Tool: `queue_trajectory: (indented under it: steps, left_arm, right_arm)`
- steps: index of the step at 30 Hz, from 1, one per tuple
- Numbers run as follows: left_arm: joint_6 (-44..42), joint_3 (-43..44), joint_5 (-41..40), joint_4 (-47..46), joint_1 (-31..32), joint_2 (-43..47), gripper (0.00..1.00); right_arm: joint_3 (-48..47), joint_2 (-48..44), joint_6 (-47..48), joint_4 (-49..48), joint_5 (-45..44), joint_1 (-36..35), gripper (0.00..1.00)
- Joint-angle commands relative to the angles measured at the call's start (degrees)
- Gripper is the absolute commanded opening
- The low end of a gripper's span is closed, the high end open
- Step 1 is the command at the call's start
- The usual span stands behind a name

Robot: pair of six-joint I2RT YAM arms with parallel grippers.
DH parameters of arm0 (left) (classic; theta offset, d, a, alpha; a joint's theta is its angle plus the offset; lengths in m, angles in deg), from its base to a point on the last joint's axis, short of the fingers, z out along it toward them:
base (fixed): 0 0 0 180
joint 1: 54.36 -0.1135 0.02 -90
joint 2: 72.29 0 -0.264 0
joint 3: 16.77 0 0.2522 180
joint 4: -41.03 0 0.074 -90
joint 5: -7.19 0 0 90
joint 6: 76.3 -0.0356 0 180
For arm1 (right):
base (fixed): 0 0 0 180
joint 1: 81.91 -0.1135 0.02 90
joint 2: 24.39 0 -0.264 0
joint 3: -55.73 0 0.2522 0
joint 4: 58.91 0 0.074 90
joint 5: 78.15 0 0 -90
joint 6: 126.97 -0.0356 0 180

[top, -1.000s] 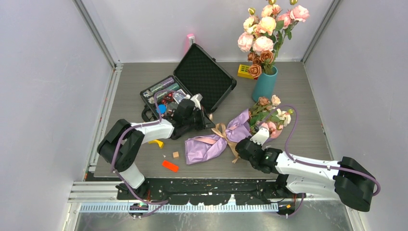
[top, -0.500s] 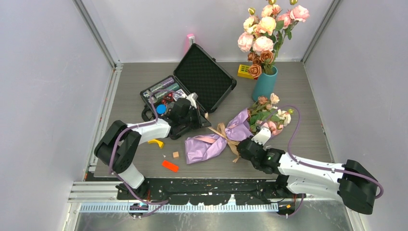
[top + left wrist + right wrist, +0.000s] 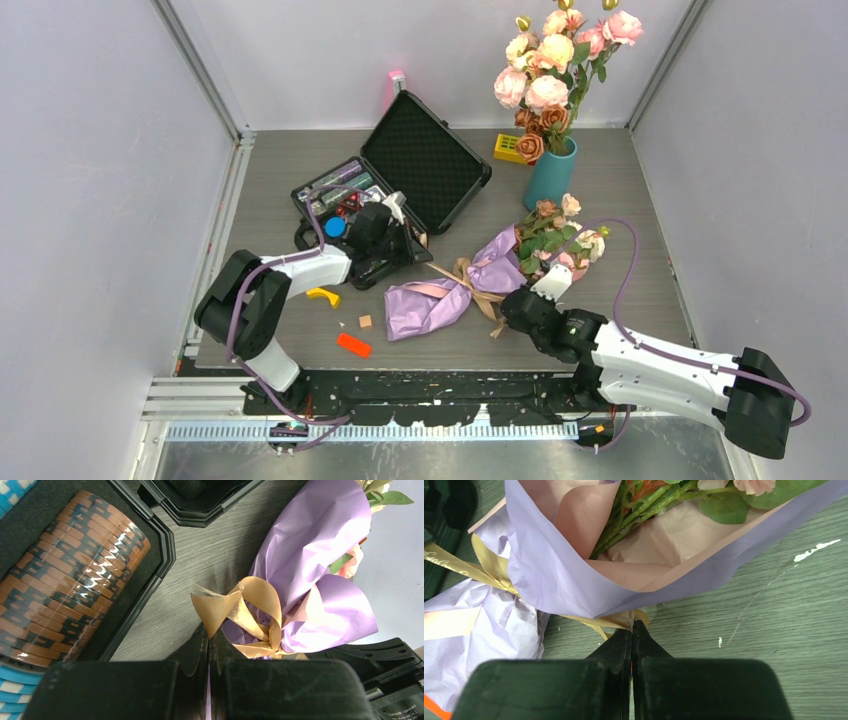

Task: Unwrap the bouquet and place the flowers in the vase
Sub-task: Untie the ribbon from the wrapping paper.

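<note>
Bouquet in crinkled lilac paper, light and floppy, is lying right of the open black case; left gripper and right gripper (jaws closed) are pinching its slippery tan ribbon tails.

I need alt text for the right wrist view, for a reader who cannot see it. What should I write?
The right gripper is shut on the tan ribbon at the near edge of the bouquet, which lies on the grey table. The lilac paper opens away from the camera, showing pink lining and green stems.
</note>
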Motion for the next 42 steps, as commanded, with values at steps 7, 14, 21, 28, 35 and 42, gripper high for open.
queue_trajectory:
  steps: [7, 14, 21, 28, 35, 42]
  left_arm:
    - [-2.21, -0.51, -0.45, 0.83, -2.18, 3.15, 0.00]
    - [-2.70, -0.82, -0.26, 1.46, -2.98, 3.91, 0.00]
    - [-3.17, -1.02, -0.08, 2.22, -3.93, 4.83, 0.00]
    - [-3.68, -1.38, 0.34, 2.90, -5.42, 5.90, 0.00]
    - [-4.26, -2.20, 0.52, 3.72, -7.22, 7.41, 0.00]
    - [-4.38, -3.12, 1.29, 3.95, -9.19, 8.86, 0.00]
  right_arm:
    - [-5.44, -1.43, 3.43, 6.26, -4.54, 0.56, 0.00]
    - [-4.95, 0.61, 3.96, 6.45, -5.35, 1.61, 0.00]
    - [-3.64, 2.70, 5.01, 4.15, -3.24, 3.84, 0.00]
    - [-2.20, 3.23, 6.31, 2.03, 0.95, 8.61, 0.00]
    - [-1.50, 2.14, 7.57, 2.00, 3.20, 12.57, 0.00]
    - [-0.44, 0.49, 7.81, 1.96, 5.54, 15.83, 0.00]
